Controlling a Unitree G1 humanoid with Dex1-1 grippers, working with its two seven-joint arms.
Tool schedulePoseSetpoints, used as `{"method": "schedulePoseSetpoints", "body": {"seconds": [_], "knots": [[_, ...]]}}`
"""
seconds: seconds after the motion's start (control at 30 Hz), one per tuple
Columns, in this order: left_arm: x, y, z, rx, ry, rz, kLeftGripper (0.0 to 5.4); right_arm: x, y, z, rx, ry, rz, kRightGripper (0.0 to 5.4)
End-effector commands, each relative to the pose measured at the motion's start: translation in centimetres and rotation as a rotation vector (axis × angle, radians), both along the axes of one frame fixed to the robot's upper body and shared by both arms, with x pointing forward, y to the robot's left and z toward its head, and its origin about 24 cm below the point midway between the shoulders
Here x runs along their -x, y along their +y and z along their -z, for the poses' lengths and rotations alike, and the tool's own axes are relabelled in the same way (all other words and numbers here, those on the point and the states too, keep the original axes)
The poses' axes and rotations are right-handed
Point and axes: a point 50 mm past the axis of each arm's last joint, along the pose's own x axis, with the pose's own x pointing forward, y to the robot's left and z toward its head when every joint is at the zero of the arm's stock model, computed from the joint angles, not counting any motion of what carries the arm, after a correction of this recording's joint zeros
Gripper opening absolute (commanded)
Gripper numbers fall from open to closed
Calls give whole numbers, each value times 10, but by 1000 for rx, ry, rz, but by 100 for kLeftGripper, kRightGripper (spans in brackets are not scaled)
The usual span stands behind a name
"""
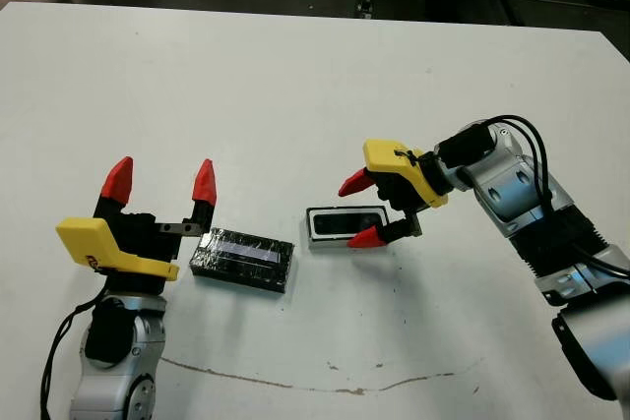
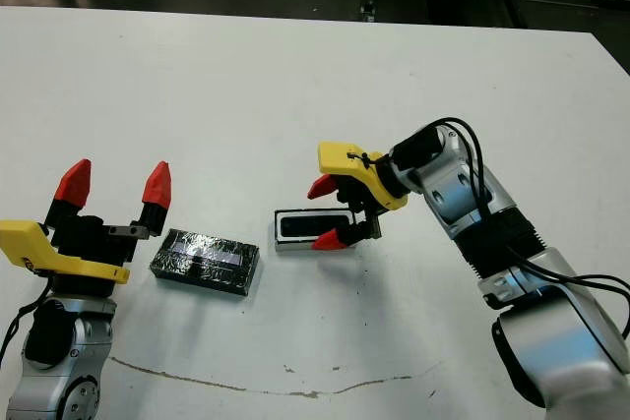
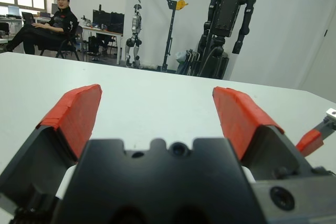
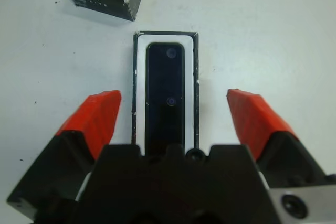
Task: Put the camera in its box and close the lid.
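The camera [image 4: 165,95] lies in its box [image 1: 344,224] mid-frame on the white desk [image 1: 295,86], with the lid [image 1: 242,259] just left of it. The right pincer [image 1: 360,210] hangs released at the box; the left pincer [image 1: 160,182], released, stands at the lower left. A seated person [image 3: 50,24] and idle robots [image 3: 226,19] line the room beyond.

Your head stereo pair looks steeply down at the surface [image 1: 295,76]. Right wrist cam sits close above the box [image 4: 137,77]; left wrist cam faces level across the room.
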Motion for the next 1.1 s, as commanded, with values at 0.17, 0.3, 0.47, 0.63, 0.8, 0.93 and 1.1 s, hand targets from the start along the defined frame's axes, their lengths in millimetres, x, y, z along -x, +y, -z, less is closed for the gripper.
{"method": "schedulePoseSetpoints", "body": {"seconds": [0.17, 0.3, 0.47, 0.63, 0.8, 0.93, 1.1], "knots": [[1, 1, 2, -5, 16, 0, 540, -3, -10, -4, -5, -4, 24, 539], [1, 0, 1, -4, 18, 3, 540, -8, -13, -16, -8, -49, 44, 539], [1, 1, 1, -10, 14, 1, 540, -13, -20, -39, -98, -70, 120, 539], [1, 0, 1, -8, 13, 2, 540, -10, -34, -56, -246, -107, 245, 539], [0, 1, 1, -6, 12, 6, 540, 6, -51, -66, -420, -238, 450, 539], [-1, 2, 0, -6, 11, 6, 540, 24, -71, -58, -531, -350, 662, 520], [-3, 3, -1, -15, 2, 13, 540, 50, -92, -39, -656, -456, 883, 446]]}}
